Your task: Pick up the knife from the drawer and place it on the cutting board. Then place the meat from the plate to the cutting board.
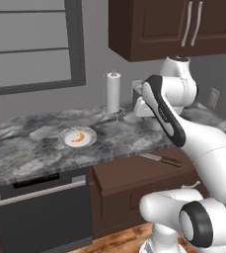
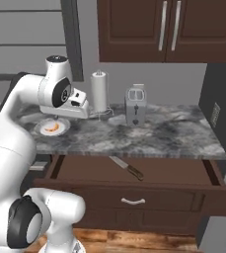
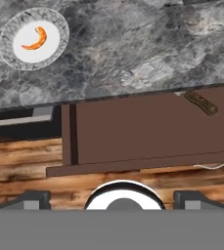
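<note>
Right base view shows the drawer [image 2: 134, 170] pulled well out from under the grey marbled counter [image 2: 164, 133], and that open position is what leaves its contents reachable from above. Inside the drawer lies one item, the knife [image 2: 127, 168], flat on the drawer floor, blade pointing toward the counter edge and dark wooden handle toward the drawer front; the rest of the drawer floor looks bare. Left of the drawer, up on the counter, sits the plate [image 2: 52, 128], and it holds the meat [image 2: 52, 129], a small orange crescent resting near the plate's centre. The gripper [image 2: 76, 106] hangs in front of the counter, higher than the drawer and well away from the plate; nothing is between its fingers [image 3: 33, 199], whose two tips sit wide apart in the hand view, so I record it as released and empty. Judgement: the raised pose gives the hand camera a look down at both drawer and plate before a descent, so the knife pick seems not yet begun. In the hand view the knife handle lies near the drawer's middle, well apart from the gripper. Behind the drawer, on the counter, stand a paper towel roll [image 2: 99, 91] and a toaster [image 2: 135, 106]. I cannot find the cutting board.
</note>
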